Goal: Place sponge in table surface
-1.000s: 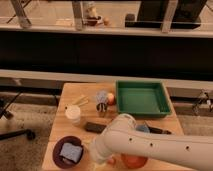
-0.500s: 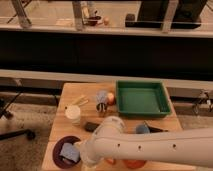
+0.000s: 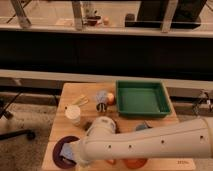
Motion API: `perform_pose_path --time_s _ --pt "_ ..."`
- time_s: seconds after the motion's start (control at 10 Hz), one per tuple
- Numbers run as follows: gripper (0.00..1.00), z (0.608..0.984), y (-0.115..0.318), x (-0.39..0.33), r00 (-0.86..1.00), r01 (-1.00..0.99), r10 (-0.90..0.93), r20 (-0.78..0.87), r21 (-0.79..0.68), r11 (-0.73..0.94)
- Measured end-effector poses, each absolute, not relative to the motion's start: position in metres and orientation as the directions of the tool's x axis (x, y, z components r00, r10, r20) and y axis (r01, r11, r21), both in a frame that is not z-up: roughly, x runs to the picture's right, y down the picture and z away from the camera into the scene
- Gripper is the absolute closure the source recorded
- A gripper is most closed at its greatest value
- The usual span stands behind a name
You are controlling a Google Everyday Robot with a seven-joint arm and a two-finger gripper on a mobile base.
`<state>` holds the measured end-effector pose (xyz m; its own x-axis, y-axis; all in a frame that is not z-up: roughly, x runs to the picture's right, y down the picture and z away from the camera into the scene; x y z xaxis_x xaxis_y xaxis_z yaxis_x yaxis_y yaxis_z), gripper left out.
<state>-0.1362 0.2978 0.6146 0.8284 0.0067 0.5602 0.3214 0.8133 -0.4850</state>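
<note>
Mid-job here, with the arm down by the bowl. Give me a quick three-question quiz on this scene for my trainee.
1. True or false: the sponge already lies on the bare table surface.
2. What stands on the right side of the table surface? A. a green tray B. a red bucket C. a laptop
3. Where is the gripper?
Key: 1 false, it is in the purple bowl. 2 A. 3 At the purple bowl, near the front left corner of the table surface, close to the sponge.
</note>
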Motion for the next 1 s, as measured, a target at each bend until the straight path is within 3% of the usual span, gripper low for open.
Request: perform_pose_path --time_s 1.0 --pt "0.2 0.651 0.294 -0.167 0.863 0.257 0.039 0.504 -0.504 0.825"
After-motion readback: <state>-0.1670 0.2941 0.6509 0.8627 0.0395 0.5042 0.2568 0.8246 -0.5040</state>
